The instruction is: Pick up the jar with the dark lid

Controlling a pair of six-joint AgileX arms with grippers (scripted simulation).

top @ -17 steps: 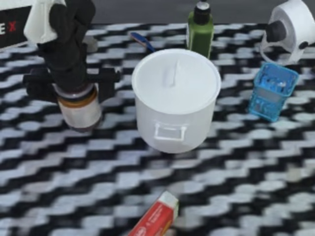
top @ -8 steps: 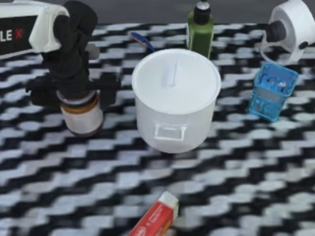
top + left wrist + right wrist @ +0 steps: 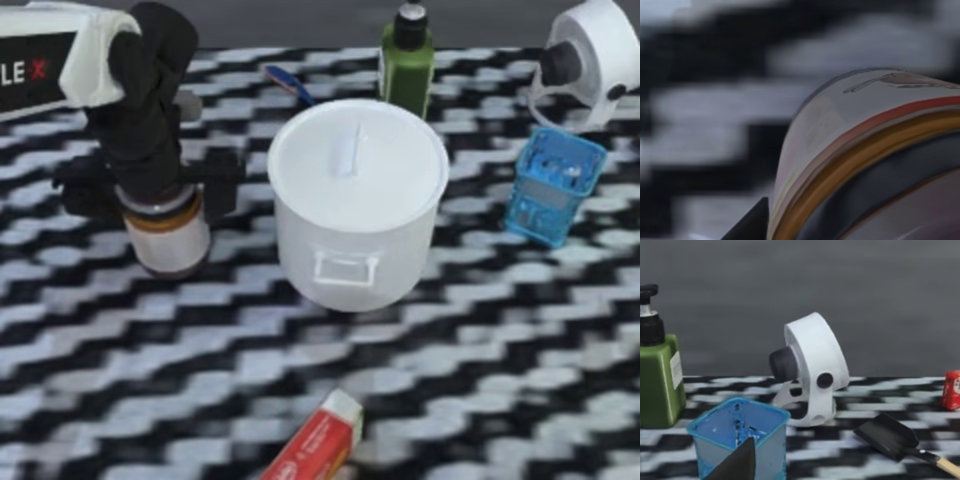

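The jar with the dark lid (image 3: 170,238) has a white label body and an orange band, and stands at the left of the patterned table. My left gripper (image 3: 150,192) comes down on it from above and is shut on the jar's top, hiding the lid in the top view. In the left wrist view the jar (image 3: 865,125) fills the lower right of the picture, with its orange band and the dark lid (image 3: 885,187) right at the jaws. Only one dark fingertip (image 3: 742,462) of my right gripper (image 3: 782,476) shows, in the right wrist view, and the gripper is open and holds nothing.
A big white lidded pot (image 3: 357,200) stands right of the jar. Behind it is a green bottle (image 3: 406,60). A blue cup (image 3: 553,185) and a white round device (image 3: 590,55) sit at the far right. A red box (image 3: 315,445) lies at the front edge.
The left arm and the held jar have shifted slightly to the right over the last second. Over the last half second they have barely moved.
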